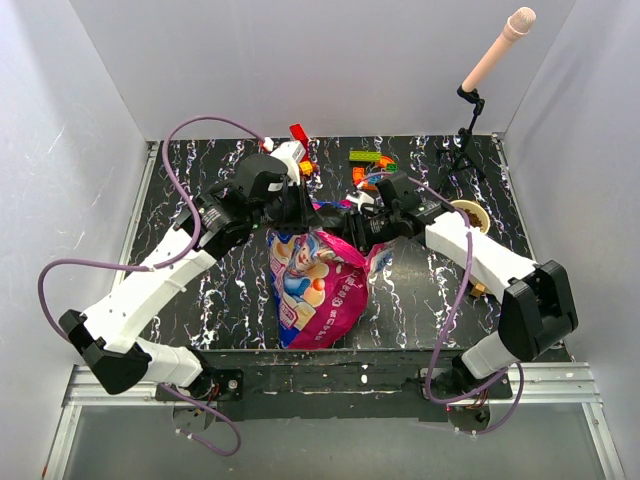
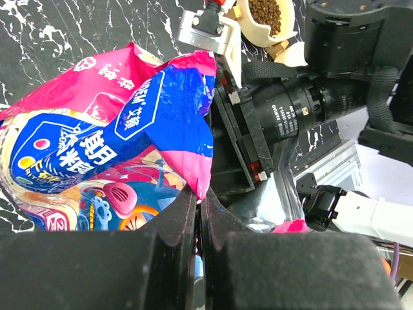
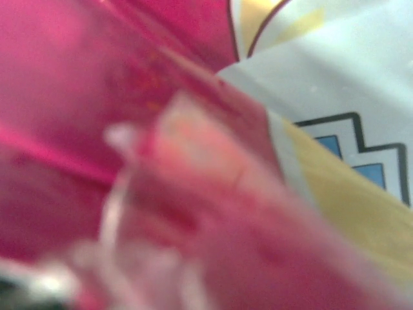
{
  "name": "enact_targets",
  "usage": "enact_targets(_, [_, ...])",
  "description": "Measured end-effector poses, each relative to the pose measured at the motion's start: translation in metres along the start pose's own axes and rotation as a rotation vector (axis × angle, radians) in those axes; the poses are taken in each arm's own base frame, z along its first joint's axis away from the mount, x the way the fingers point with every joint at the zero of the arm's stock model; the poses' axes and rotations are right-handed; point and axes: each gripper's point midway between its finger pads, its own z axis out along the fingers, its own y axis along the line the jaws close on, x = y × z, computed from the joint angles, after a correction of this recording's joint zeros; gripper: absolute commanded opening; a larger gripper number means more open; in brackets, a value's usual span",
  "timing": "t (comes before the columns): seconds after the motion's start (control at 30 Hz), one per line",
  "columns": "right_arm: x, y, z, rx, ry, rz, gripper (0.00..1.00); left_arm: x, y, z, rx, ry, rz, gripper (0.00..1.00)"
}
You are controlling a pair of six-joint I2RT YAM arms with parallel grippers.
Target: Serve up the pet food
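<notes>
Nearest us, the bag [image 1: 312, 290] is held up over the table [image 1: 220, 302] between our arms, its top pointing away. Our left gripper [image 2: 199, 201] has its fingers pressed together on the bag's pink top edge. Our right gripper [image 1: 347, 224] meets the same end from the other side. Its camera shows only blurred pink film and a patch of the bag's print, so we cannot tell how its fingers stand. Farther right, kibble [image 2: 267, 13] sits in a cream bowl [image 2: 248, 19] just behind our right arm. Toy blocks [image 1: 371, 157] lie near the far edge, with a microphone [image 1: 496, 48] beyond.
</notes>
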Motion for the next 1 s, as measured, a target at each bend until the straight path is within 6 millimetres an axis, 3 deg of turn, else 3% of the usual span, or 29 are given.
enact_targets(0.23, [-0.001,0.014,-0.011,0.109,0.002,0.076,0.01,-0.003,0.0,0.0,0.008,-0.02,-0.022,0.0])
enact_targets(0.53, [-0.01,0.037,0.008,0.254,0.03,0.11,0.01,0.001,0.002,0.007,0.022,-0.006,-0.038,0.0])
enact_targets(0.7, [-0.029,0.052,-0.014,0.357,0.012,0.045,0.01,0.003,0.002,0.006,0.02,0.001,-0.029,0.0])
enact_targets(1.0, [-0.019,0.058,-0.023,0.303,-0.015,0.155,0.01,0.002,0.001,0.004,0.023,-0.01,-0.006,0.0])
